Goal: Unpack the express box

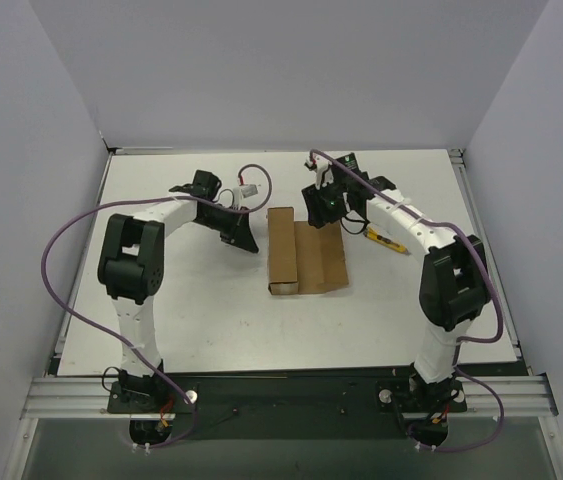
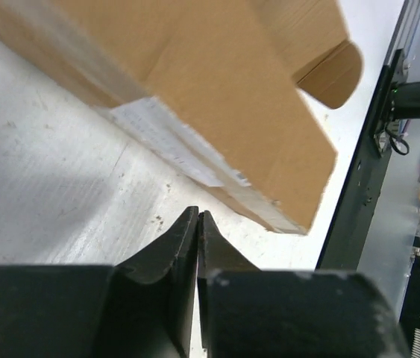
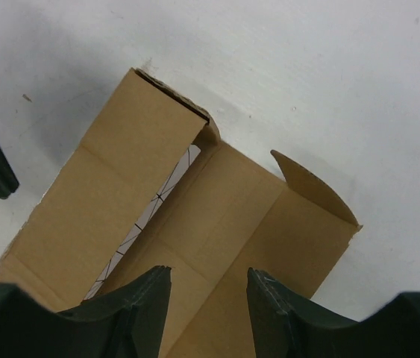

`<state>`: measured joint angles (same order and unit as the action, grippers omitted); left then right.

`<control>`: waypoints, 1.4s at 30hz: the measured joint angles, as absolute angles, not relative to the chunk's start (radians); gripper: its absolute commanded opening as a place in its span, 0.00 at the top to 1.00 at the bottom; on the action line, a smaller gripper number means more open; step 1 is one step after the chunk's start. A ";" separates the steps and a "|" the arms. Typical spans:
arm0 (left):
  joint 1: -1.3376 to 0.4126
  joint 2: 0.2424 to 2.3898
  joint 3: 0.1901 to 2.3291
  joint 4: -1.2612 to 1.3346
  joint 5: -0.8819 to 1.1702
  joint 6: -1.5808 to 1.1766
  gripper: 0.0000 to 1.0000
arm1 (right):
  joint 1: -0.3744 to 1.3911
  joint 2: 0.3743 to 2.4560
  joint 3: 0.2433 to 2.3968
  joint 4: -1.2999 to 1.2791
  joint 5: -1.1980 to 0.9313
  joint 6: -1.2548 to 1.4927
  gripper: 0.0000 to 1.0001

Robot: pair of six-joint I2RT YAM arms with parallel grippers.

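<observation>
Express box [image 1: 283, 250] (flap open): right wrist alone reveals patterned packet [image 3: 144, 220].

You've got a yellow-and-black utility knife [image 1: 393, 244] on the white table [image 1: 191, 320], far right of centre (partly covered), plus a sliver of white line-patterned packet [image 3: 144, 216] mid-table.

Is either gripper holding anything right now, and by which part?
Nothing held: left gripper shut, empty, beside the express box; right gripper open over it.

The express box [image 1: 283, 250] lies flat near the middle of the tabletop [image 1: 191, 320], a slim oblong carton of plain brown cardboard. It is open, with its lid flap spread flat toward the right and its rounded tuck tabs showing.
</observation>
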<state>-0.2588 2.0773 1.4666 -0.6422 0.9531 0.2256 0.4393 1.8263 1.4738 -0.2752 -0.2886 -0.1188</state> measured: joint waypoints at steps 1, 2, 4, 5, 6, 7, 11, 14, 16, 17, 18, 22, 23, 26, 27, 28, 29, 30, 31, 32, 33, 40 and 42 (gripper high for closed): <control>-0.257 2.062 1.473 -0.642 0.957 0.215 0.83 | 0.428 1.840 1.473 -0.279 -0.307 -0.105 0.45; -0.257 2.049 1.486 -0.640 0.961 0.202 0.82 | 0.419 1.851 1.473 -0.282 -0.323 -0.096 0.36; -0.261 2.038 1.528 -0.640 0.971 0.176 0.79 | 0.393 1.887 1.473 -0.289 -0.397 -0.059 0.30; -0.265 2.038 1.555 -0.640 0.976 0.164 0.78 | 0.384 1.901 1.473 -0.290 -0.429 -0.041 0.29; -0.269 2.040 1.579 -0.640 0.977 0.156 0.77 | 0.371 1.929 1.473 -0.289 -0.493 -0.015 0.28; -0.274 2.042 1.599 -0.643 0.978 0.147 0.75 | 0.364 1.942 1.473 -0.289 -0.513 0.001 0.28; -0.296 2.077 1.676 -0.658 0.981 0.118 0.72 | 0.348 1.996 1.473 -0.273 -0.623 0.077 0.28; -0.313 2.128 1.714 -0.678 0.980 0.106 0.72 | 0.348 2.027 1.473 -0.249 -0.673 0.120 0.28; -0.321 2.165 1.724 -0.688 0.973 0.100 0.72 | 0.348 2.043 1.473 -0.233 -0.696 0.142 0.27; -0.326 2.181 1.725 -0.693 0.968 0.097 0.72 | 0.349 2.052 1.473 -0.226 -0.705 0.152 0.27; -0.328 2.196 1.726 -0.698 0.967 0.092 0.72 | 0.349 2.059 1.474 -0.219 -0.712 0.159 0.27; -0.328 2.214 1.743 -0.712 0.980 0.081 0.72 | 0.354 2.083 1.474 -0.205 -0.723 0.184 0.30; -0.328 2.217 1.748 -0.715 0.976 0.081 0.72 | 0.354 2.086 1.477 -0.204 -0.724 0.188 0.30; -0.328 2.222 1.754 -0.720 0.976 0.081 0.73 | 0.354 2.089 1.484 -0.204 -0.728 0.203 0.31; -0.328 2.222 1.754 -0.722 0.976 0.081 0.73 | 0.350 2.089 1.485 -0.204 -0.732 0.210 0.32; -0.327 2.222 1.755 -0.723 0.976 0.082 0.74 | 0.345 2.089 1.485 -0.202 -0.735 0.216 0.32; -0.327 2.222 1.755 -0.724 0.976 0.083 0.75 | 0.341 2.089 1.485 -0.200 -0.739 0.222 0.32; -0.327 2.223 1.755 -0.724 0.976 0.083 0.76 | 0.337 2.089 1.485 -0.198 -0.740 0.229 0.32; -0.327 2.224 1.755 -0.724 0.976 0.085 0.78 | 0.330 2.089 1.485 -0.193 -0.741 0.236 0.32; -0.327 2.224 1.755 -0.724 0.976 0.086 0.78 | 0.325 2.089 1.485 -0.188 -0.741 0.238 0.33; -0.326 2.225 1.755 -0.724 0.977 0.086 0.79 | 0.319 2.089 1.485 -0.181 -0.740 0.239 0.33; -0.321 2.228 1.755 -0.724 0.981 0.093 0.84 | 0.311 2.089 1.485 -0.175 -0.716 0.238 0.32; -0.321 2.228 1.755 -0.725 0.981 0.097 0.85 | 0.324 2.090 1.485 -0.174 -0.708 0.237 0.31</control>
